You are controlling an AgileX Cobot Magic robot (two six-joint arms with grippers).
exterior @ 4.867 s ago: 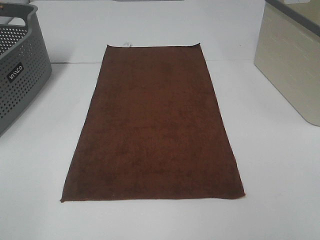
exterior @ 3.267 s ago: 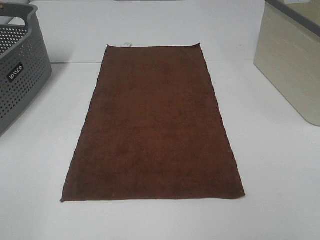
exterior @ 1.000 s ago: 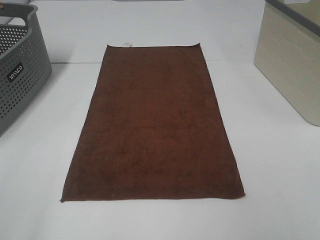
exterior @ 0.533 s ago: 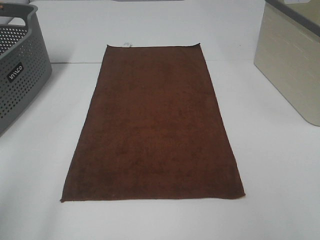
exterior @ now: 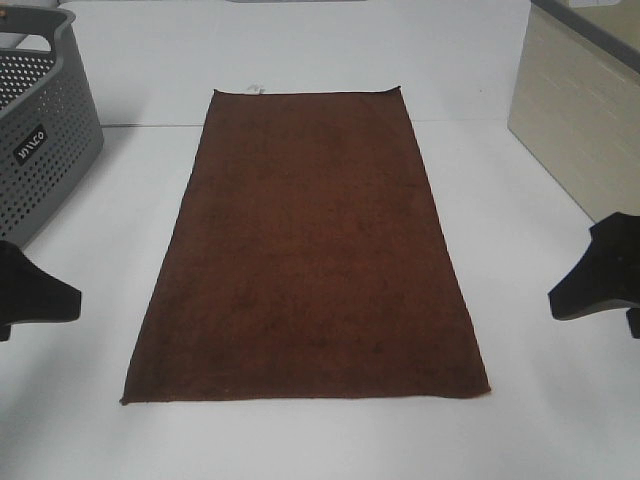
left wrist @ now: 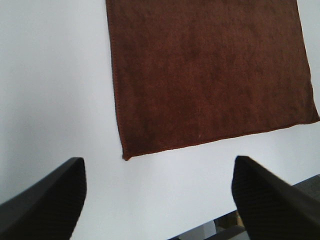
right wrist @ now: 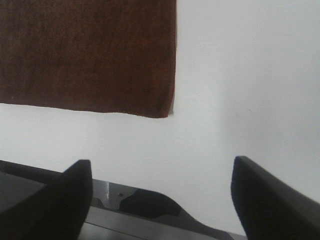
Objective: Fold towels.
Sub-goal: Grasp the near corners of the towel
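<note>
The towel [exterior: 310, 250] is a dark reddish-brown long rectangle lying flat and unfolded on the white table [exterior: 80, 380], with a small white tag [exterior: 255, 89] at its far short edge. My left gripper [exterior: 35, 295] has come in at the left edge, level with the towel's near part and apart from it. My right gripper [exterior: 600, 280] is at the right edge, also apart. In the left wrist view the towel's near left corner [left wrist: 124, 158] lies ahead of the open gripper [left wrist: 157, 192]. In the right wrist view the near right corner [right wrist: 167, 115] lies ahead of the open gripper [right wrist: 160, 192].
A grey perforated basket [exterior: 40, 130] stands at the far left. A beige bin [exterior: 580, 130] stands at the far right. The table's front edge shows in the right wrist view [right wrist: 125, 192].
Both grippers have come into the exterior view at the left and right edges; earlier frames showed neither. The towel has not moved.
</note>
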